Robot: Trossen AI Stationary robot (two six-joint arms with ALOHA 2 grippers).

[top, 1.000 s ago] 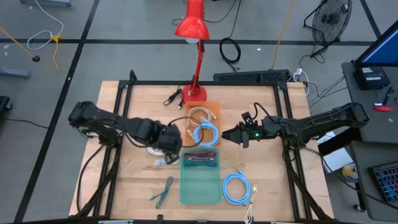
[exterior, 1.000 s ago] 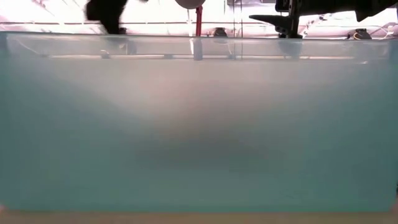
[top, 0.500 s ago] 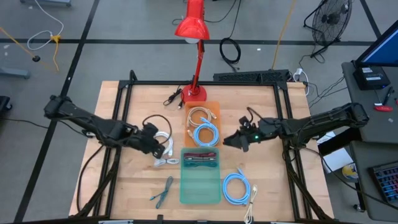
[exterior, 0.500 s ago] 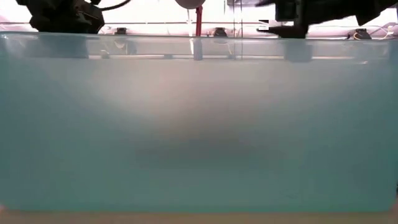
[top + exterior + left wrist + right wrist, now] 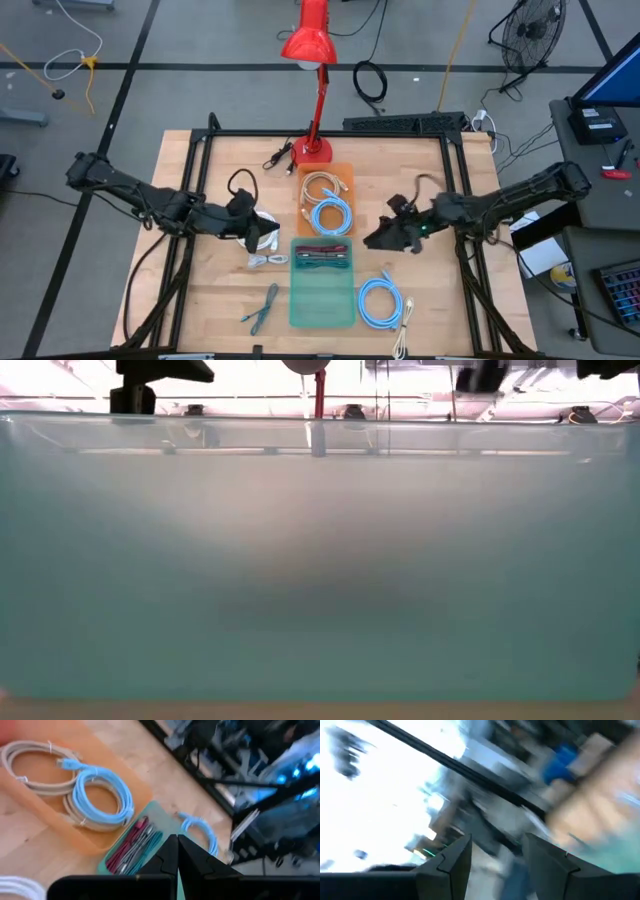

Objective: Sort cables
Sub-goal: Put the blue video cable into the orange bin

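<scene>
Cables lay across the table (image 5: 200, 290). Left gripper (image 5: 262, 231), fingers pressed together and empty, hung over a white coil (image 5: 262, 240); small grey bundles (image 5: 268, 260) sat just beside it, a green bundle (image 5: 262, 307) nearer the front edge. An orange tray (image 5: 343, 172) held beige (image 5: 323, 185) and blue (image 5: 331, 214) coils. Short bundles lay in the back part of the teal tray (image 5: 322, 300). Right gripper (image 5: 380, 238) stood spread, empty, above bare wood. Another blue coil (image 5: 379, 301) lay front right.

Low view almost wholly blocked by the teal tray (image 5: 320, 560) wall; right wrist view motion-blurred, nothing beyond its fingers (image 5: 452, 857) identifiable.
</scene>
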